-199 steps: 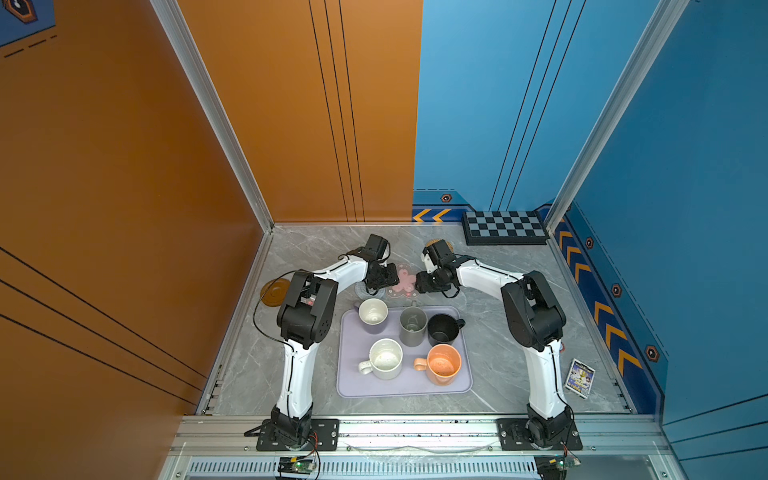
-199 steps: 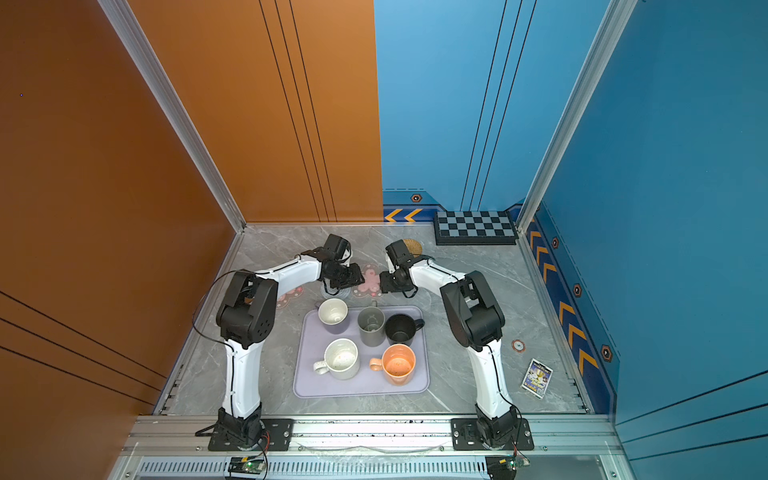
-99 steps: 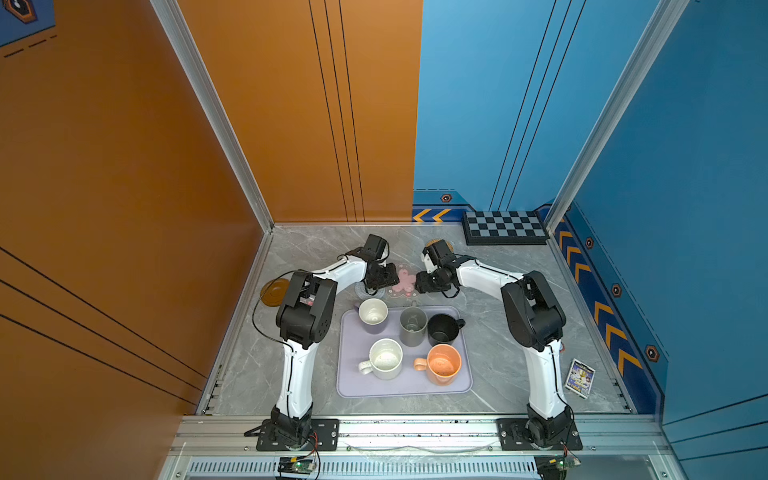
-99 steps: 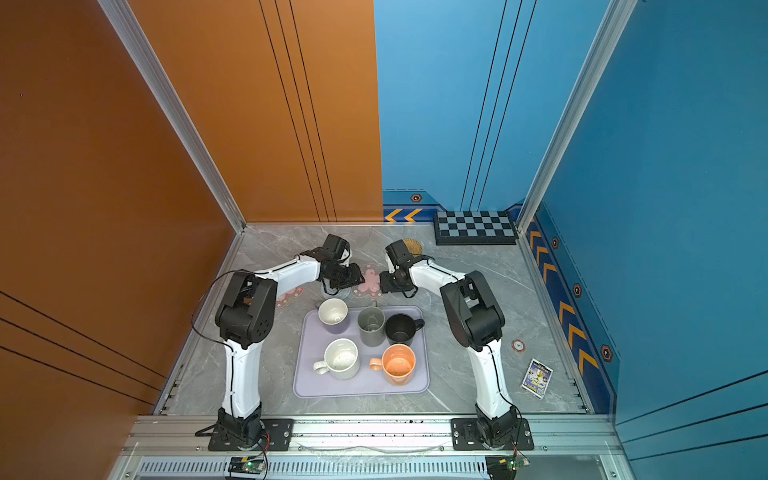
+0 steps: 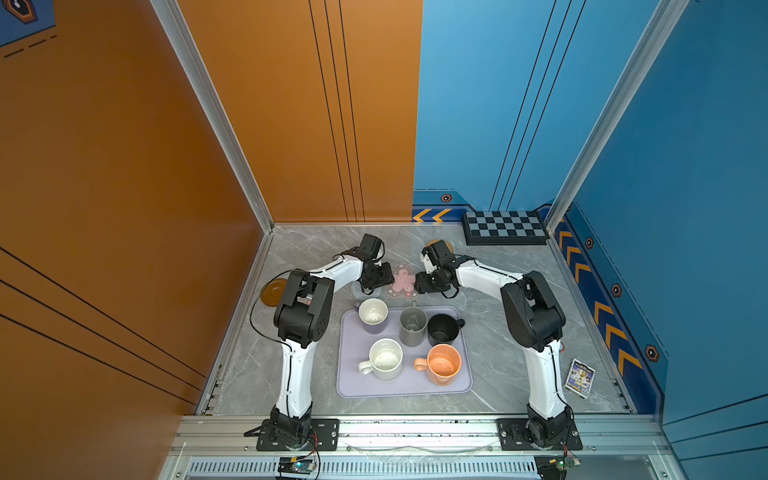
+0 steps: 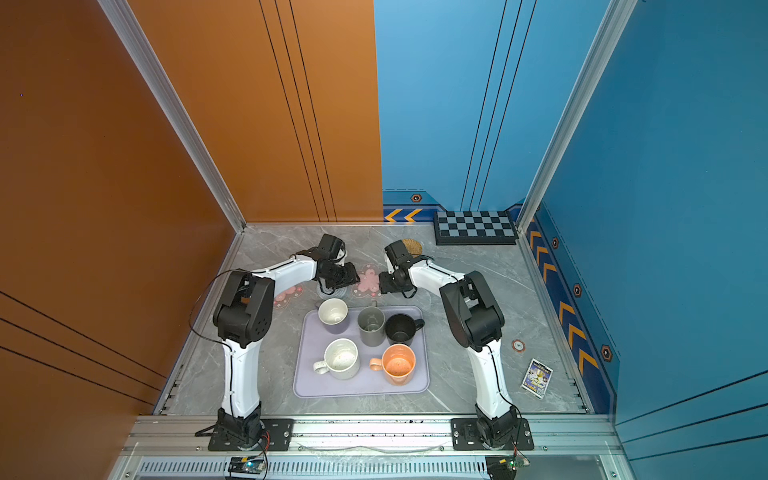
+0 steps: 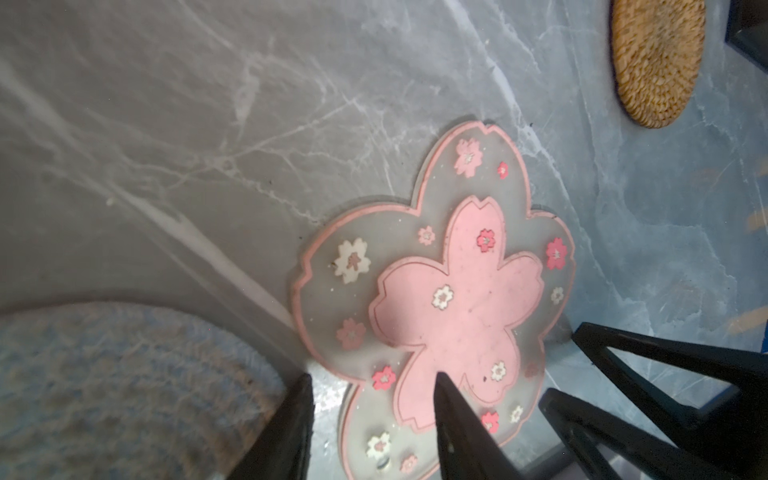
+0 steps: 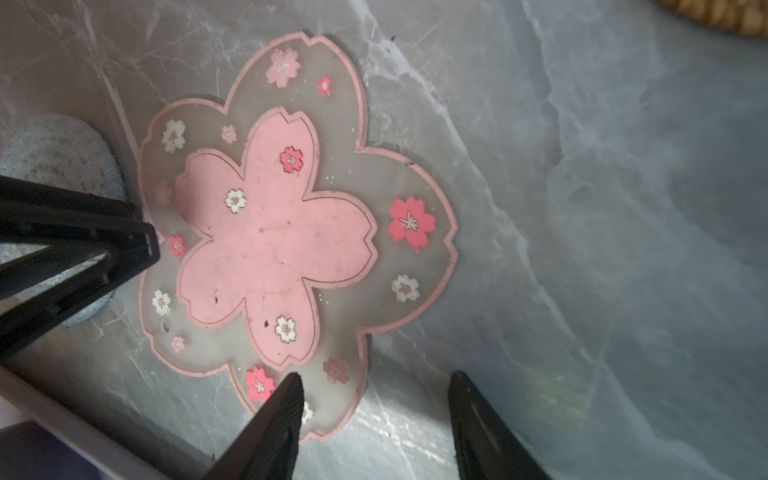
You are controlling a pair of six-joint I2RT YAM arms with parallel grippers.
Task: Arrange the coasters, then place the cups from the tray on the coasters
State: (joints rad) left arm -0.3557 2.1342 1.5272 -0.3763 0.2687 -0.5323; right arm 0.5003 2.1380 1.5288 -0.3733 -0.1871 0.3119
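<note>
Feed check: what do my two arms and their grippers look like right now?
The left arm and right arm match: white links, bulky black joint housings, black base plates. Thin black cables run along the links; one loops loose beside the left arm. The left gripper and right gripper have black fingers tapering to points. No markings legible.

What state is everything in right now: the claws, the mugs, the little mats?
Left claw, open, astride flower coaster's edge.
Right claw, open, astride its opposite edge.
Flower coaster, lying flat, ungripped.
Second flower coaster, flat.
Woven coaster, flat.
Rattan coaster, flat.
Brown coaster, flat.
Tray, holding all five cups.
Lavender cup, upright.
Grey cup, upright.
Black cup, upright.
White cup, upright.
Orange cup, upright.
</note>
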